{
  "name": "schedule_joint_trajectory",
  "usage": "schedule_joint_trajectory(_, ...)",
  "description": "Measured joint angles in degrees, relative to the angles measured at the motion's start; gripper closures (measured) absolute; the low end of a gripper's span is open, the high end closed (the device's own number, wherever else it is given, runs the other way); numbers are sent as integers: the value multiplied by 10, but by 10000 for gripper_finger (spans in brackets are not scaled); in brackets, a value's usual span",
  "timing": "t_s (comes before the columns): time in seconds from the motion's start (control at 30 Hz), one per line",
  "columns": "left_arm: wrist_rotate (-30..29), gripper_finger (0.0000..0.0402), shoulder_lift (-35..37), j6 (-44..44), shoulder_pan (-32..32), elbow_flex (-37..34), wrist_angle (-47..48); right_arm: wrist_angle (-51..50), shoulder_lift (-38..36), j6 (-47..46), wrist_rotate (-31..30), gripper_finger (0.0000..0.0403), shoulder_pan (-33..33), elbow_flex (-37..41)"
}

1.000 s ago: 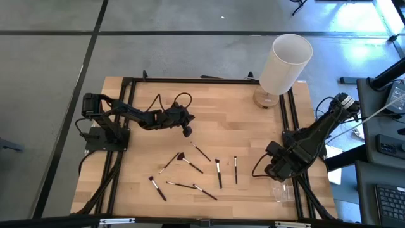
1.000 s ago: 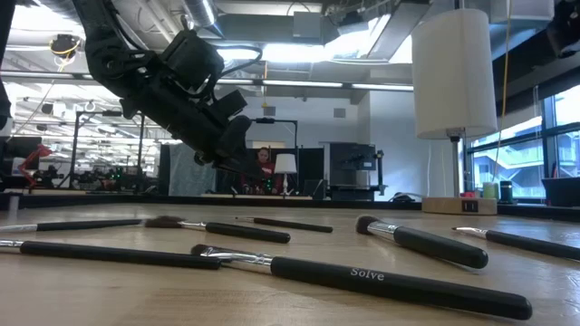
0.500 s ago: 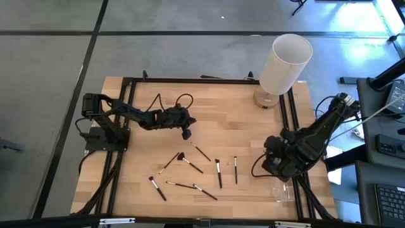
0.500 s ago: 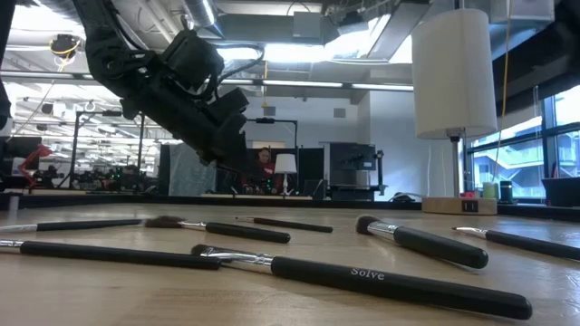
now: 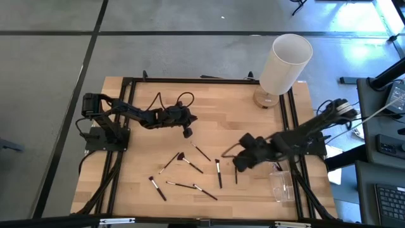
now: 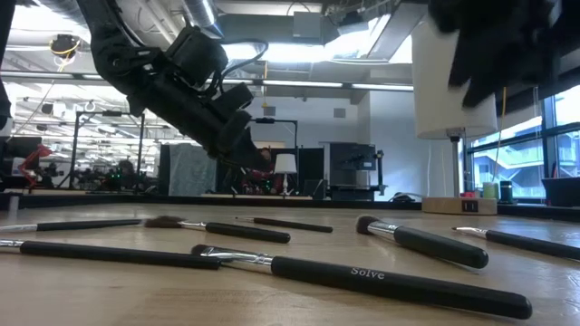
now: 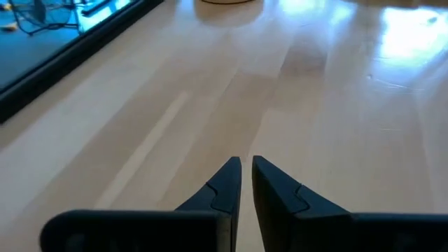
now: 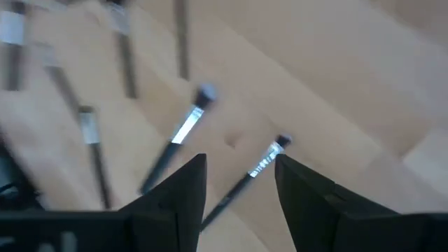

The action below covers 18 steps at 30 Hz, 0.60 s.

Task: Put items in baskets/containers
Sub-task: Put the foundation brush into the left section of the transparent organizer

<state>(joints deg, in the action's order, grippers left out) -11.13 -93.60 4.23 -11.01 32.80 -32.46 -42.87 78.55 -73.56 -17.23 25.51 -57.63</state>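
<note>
The right gripper (image 5: 238, 163) hangs over the wooden tabletop (image 5: 234, 120), right above the two brushes nearest its side. Its fingers (image 8: 183, 183) are partly open with nothing between them. In the right wrist view one brush (image 8: 246, 178) shows in the gap between the fingers and another brush (image 8: 178, 135) lies just beside it.

The rest of the brushes (image 5: 190, 166) lie scattered flat on the near middle of the tabletop, some close together, some apart. One long black brush (image 6: 362, 276) lies closest to the low camera.

The clear box (image 5: 281, 185) sits at the near right corner of the tabletop, well apart from most of the brushes. I cannot tell what is in it.

The left gripper (image 5: 187, 132) waits above the bare wood in the left middle, its fingers (image 7: 222, 187) almost together and holding nothing.

A tall white cylinder (image 5: 285, 63) stands at the far right corner.
</note>
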Motion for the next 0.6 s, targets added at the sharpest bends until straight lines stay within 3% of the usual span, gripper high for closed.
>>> schedule_joint_trajectory(0.27,-20,370,0,-60,-5,0,17,4,132,-29,173,256,-59,-18)
schedule_joint_trajectory(0.6,-28,370,0,-71,-5,0,25,28,217,-103,178,281,-59,-44)
